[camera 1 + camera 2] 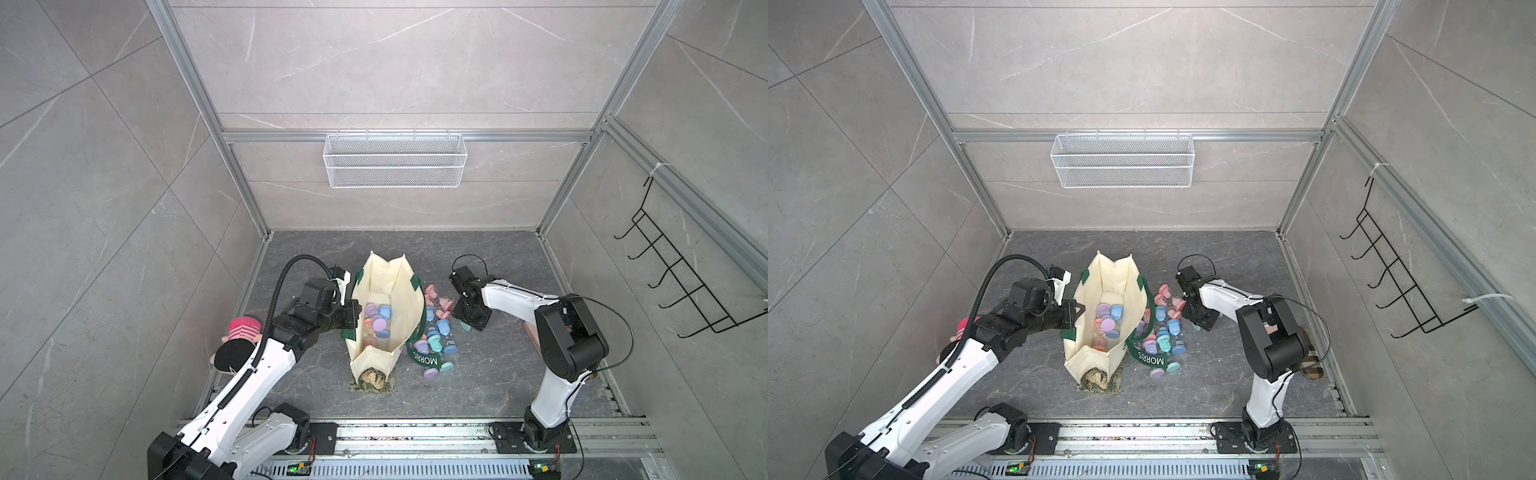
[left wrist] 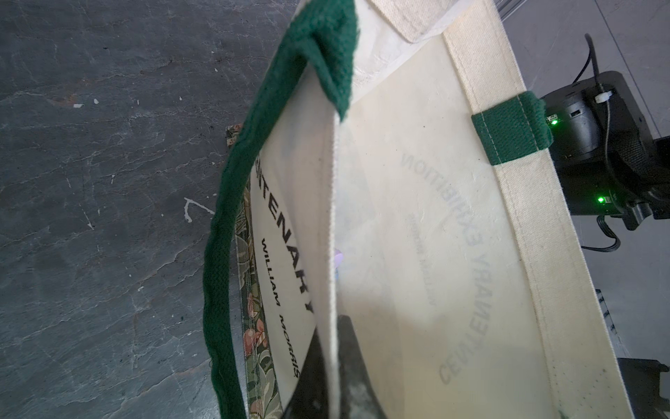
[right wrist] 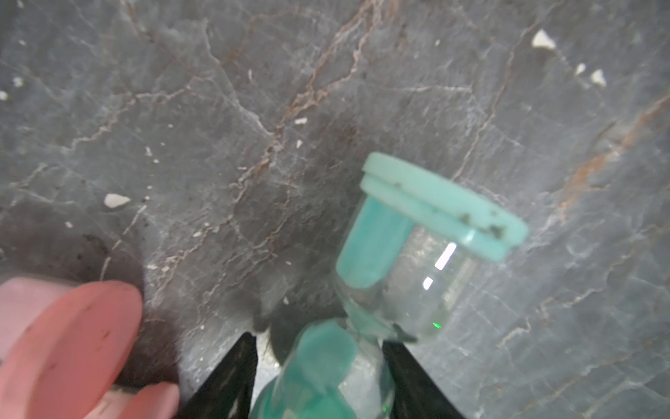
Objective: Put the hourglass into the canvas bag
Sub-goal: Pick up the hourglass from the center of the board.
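Looking across the dark tabletop, you had the canvas bag standing upright near its middle with the mouth wide open, so the receiving end of the job was in good order. Beside the bag on the right, a heap of hourglasses lay on the tabletop, partly under the green strap lettered MORRIS. A smaller cluster of hourglasses with purple, blue and pink caps lay on the bag's floor. By my reckoning you were under halfway, with more pieces outside than inside. Your left tool was pressed together on the bag's left rim, pinching the canvas close to a green handle patch; I judge it was there to keep the mouth apart. Your right tool was down at the outer edge of the heap, jaws spread on either side of the narrow waist of a teal hourglass that lay tilted at the tabletop, well apart from the bag. In the right wrist view one finger seemed to be against the glass while a sliver of tabletop showed past the other, so I would not call it gripped. A pink hourglass lay near it. For this piece you had yet to close, lift, carry over the rim and release.
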`<state>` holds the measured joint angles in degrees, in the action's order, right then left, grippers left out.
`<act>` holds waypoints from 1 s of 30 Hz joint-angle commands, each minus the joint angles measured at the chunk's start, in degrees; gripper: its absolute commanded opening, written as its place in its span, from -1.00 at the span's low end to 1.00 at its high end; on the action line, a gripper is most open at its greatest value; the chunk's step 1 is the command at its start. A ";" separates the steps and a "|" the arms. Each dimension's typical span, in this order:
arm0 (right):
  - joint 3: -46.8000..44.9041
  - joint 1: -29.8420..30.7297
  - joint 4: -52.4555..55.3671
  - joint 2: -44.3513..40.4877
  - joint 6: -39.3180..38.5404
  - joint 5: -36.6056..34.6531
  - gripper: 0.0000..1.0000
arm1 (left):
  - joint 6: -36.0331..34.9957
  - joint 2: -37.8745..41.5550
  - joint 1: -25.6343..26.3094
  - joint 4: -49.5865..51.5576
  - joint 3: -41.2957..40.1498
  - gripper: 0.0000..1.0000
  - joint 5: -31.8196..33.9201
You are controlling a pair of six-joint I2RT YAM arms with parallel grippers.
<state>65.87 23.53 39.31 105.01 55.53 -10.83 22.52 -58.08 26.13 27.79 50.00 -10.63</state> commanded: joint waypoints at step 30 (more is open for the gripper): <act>-3.87 -1.41 -0.60 -2.09 -0.95 1.21 -0.88 | -0.81 1.40 0.40 -1.15 0.79 -1.00 -0.97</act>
<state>64.07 22.26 37.12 104.55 55.27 -10.37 22.52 -58.06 26.13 27.79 50.00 -10.63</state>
